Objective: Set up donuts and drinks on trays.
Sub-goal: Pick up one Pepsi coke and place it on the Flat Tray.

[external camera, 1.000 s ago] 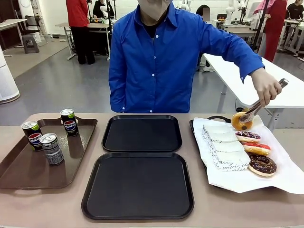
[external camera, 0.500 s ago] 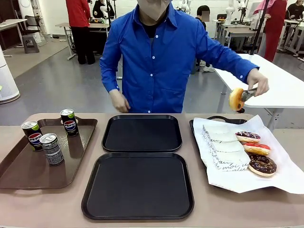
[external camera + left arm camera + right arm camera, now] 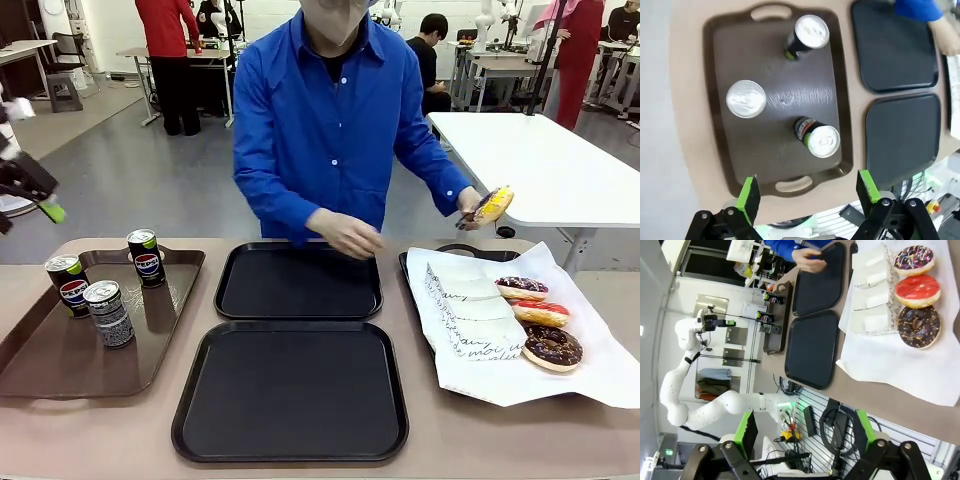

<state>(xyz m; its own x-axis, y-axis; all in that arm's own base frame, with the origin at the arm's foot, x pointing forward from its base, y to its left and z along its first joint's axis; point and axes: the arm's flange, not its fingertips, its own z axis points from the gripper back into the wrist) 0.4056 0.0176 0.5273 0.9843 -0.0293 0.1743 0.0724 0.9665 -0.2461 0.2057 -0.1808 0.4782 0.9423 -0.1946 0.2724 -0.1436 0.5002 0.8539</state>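
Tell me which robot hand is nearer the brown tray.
Left. The left hand hovers open directly above the brown tray; the right hand hangs open far off at the opposite side, nearer the donuts.

Matt blk plastic trays, glossy brown tray, metal-top cans, white paper

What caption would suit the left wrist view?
Open left gripper hovers above three soda cans standing on a brown tray.

Cans left, trays middle, donuts right
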